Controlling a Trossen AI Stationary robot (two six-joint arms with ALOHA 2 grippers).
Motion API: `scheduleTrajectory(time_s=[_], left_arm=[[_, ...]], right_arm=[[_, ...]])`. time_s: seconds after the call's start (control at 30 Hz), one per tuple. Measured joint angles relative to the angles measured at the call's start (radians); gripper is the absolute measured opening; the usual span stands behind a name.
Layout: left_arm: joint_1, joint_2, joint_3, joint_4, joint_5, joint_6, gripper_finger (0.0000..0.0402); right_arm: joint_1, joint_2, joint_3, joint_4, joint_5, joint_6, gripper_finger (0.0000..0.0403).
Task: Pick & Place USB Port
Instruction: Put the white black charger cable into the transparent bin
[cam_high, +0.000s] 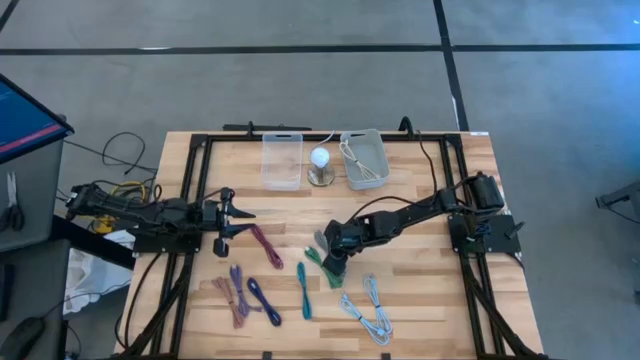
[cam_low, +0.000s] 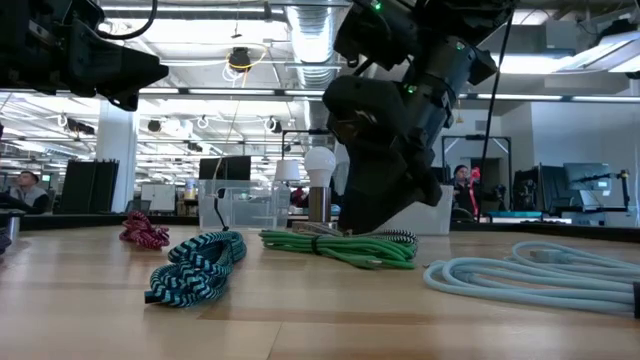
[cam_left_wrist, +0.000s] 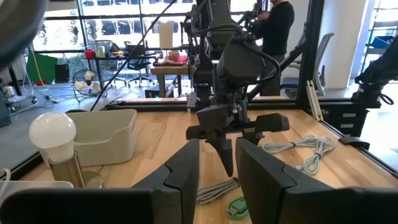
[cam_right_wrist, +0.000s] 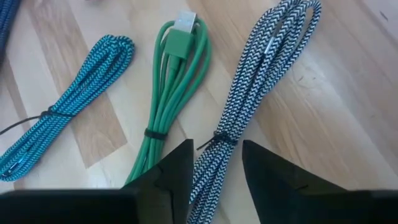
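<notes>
Lying bundled, eight cables (cam_high: 324, 262), two bins (cam_high: 282, 159), one bulb (cam_high: 319, 158)

No readable text anywhere here: no words, labels, brand marks, numbers or signs can be made out on the table, the cables, the bins, the arms or the room behind.
</notes>
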Motion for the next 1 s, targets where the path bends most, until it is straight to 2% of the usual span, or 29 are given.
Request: scheduleTrajectory(time_s=[0.4, 0.53, 0.67, 0.77, 0.93, 1.0], left_arm=[[0.000, 0.000, 0.000, 0.000, 0.000, 0.000, 0.0104], [0.000, 0.000, 0.000, 0.000, 0.000, 0.000, 0.0104], [0.000, 0.004, 0.000, -0.001, 0.000, 0.000, 0.0104], [0.000, 0.005, 0.000, 0.000, 0.000, 0.000, 0.0104], [0.000, 0.005, 0.000, 0.000, 0.000, 0.000, 0.0104], [0.000, 0.005, 0.000, 0.000, 0.000, 0.000, 0.0104]], right_arm=[[0.000, 0.022, 0.003, 0.042, -0.025, 0.005, 0.0142], [-0.001, 0.068, 0.006, 0.099, -0.087, 0.009, 0.0149], [-0.013, 0.082, 0.004, 0.138, -0.103, -0.021, 0.0149], [-0.023, 0.074, 0.003, 0.130, -0.099, -0.030, 0.0122], [-0.027, 0.075, 0.002, 0.132, -0.079, -0.088, 0.0023], [-0.029, 0.075, 0.002, 0.133, -0.079, -0.102, 0.0017]])
